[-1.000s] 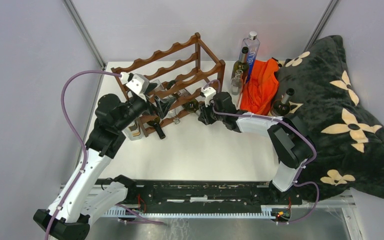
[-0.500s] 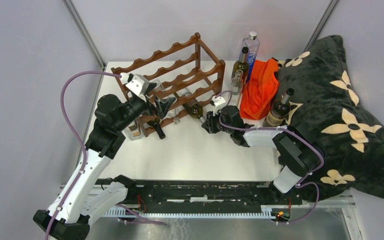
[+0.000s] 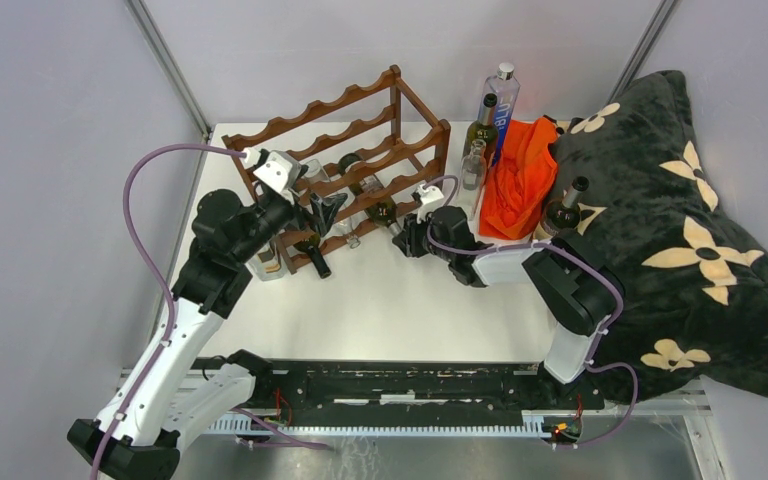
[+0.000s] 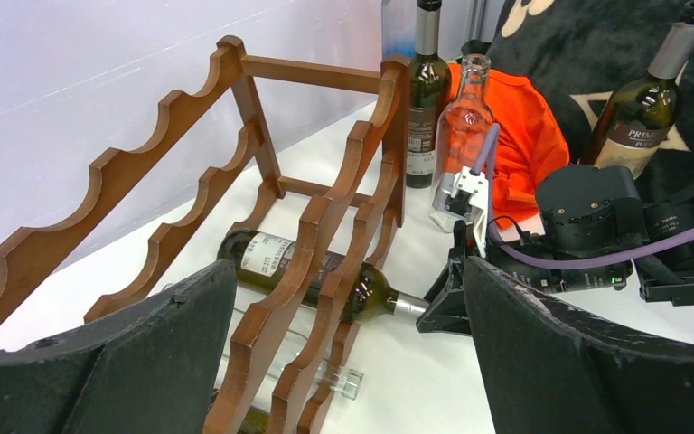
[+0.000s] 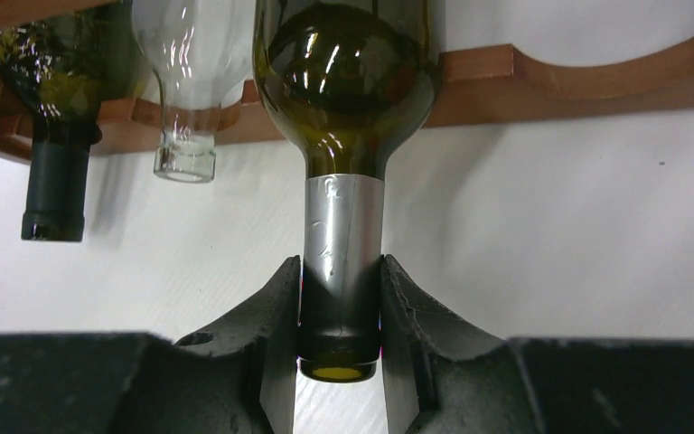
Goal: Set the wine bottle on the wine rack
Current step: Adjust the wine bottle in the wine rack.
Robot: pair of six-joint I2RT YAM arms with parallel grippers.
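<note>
The reddish-brown wine rack (image 3: pixel 345 100) stands at the back left of the table. A dark green wine bottle (image 3: pixel 373 205) with a silver neck lies in its lowest tier, neck pointing out toward the front right. My right gripper (image 3: pixel 407 238) is shut on that neck (image 5: pixel 343 235), close to the mouth, in the right wrist view (image 5: pixel 339 316). The left wrist view shows the bottle (image 4: pixel 375 294) passing through the rack's rails (image 4: pixel 325 217). My left gripper (image 3: pixel 325 212) is open and empty, just in front of the rack's left part (image 4: pixel 348 271).
A dark bottle (image 5: pixel 54 172) and a clear bottle (image 5: pixel 185 136) lie in the rack beside it. Three bottles (image 3: pixel 481 125) stand at the back right by an orange cloth (image 3: pixel 520 170). A black flowered blanket (image 3: pixel 680 220) holds another bottle (image 3: pixel 563 210).
My right gripper drew back to the front right with the bottle, then moved toward the rack again, sliding the bottle deeper into the lowest tier. The left arm has barely moved.
</note>
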